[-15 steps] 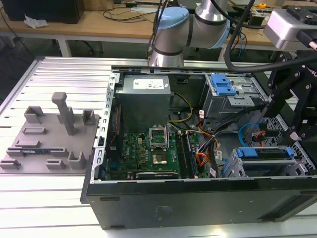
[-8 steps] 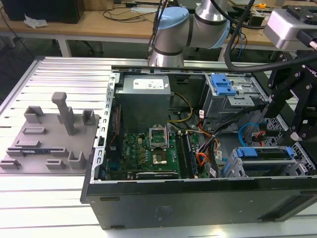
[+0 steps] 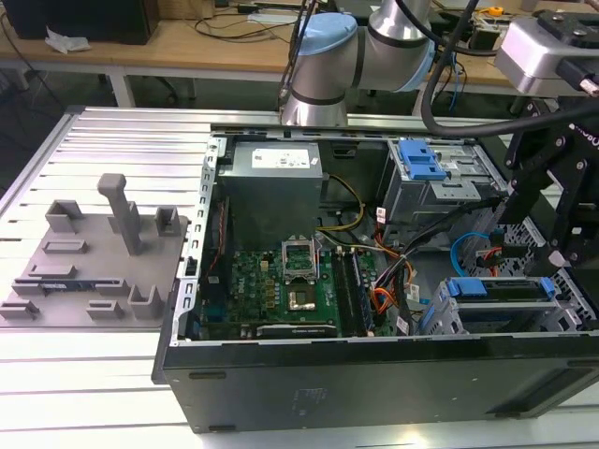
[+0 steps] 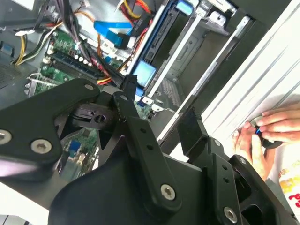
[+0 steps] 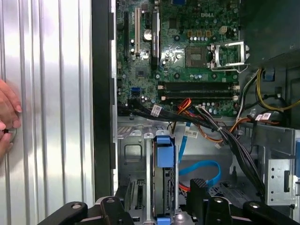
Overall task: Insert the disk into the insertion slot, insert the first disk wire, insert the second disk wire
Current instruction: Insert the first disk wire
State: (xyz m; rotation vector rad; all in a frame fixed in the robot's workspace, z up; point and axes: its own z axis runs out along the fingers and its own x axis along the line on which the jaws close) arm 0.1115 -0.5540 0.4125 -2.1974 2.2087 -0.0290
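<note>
We are holding our gripper [image 5: 162, 197] wide open, close over the drive cages, and it is gripping nothing. Right past its fingers, the disk [image 5: 165, 157] is sitting inside the insertion slot [image 5: 133, 154], with its blue frame showing between the grey metal walls. We are seeing it edge-on, so we are only guessing that it is pushed all the way in. That is why we are thinking the disk step is done and the wire steps are the ones in hand. Just beside the disk, the second disk wire [image 5: 206, 168] is lying in a loose blue loop. Taking its little dark plug is calling for a small, careful pinch in a tight spot. Farther off, the orange and black wires [image 5: 206, 123] are crossing in front of the green board [image 5: 183, 51]. A person's hand [image 5: 7, 117] is resting on the ribbed table [image 5: 47, 93] outside the case.
</note>
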